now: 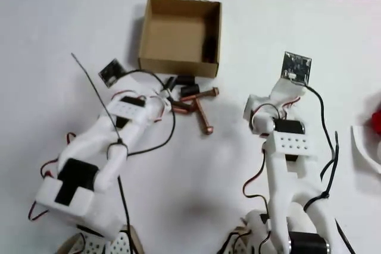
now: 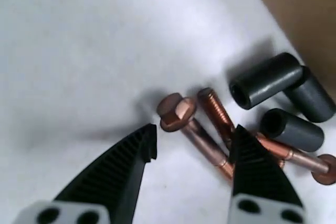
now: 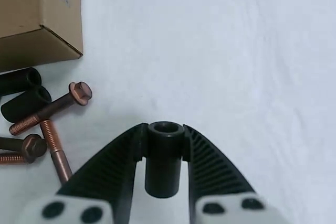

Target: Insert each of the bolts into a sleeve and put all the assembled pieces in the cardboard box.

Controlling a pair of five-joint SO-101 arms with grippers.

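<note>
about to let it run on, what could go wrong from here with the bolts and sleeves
1. The left end effector is open over two bolts lying close together; closing might catch both or skid one away.
2. The right end effector pinches its sleeve right at its tip, so pushing a bolt in could tilt it.

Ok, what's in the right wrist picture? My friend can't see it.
The right end effector grips a black sleeve. Beyond it on the white table lie copper bolts, two more sleeves and a cardboard box.
</note>
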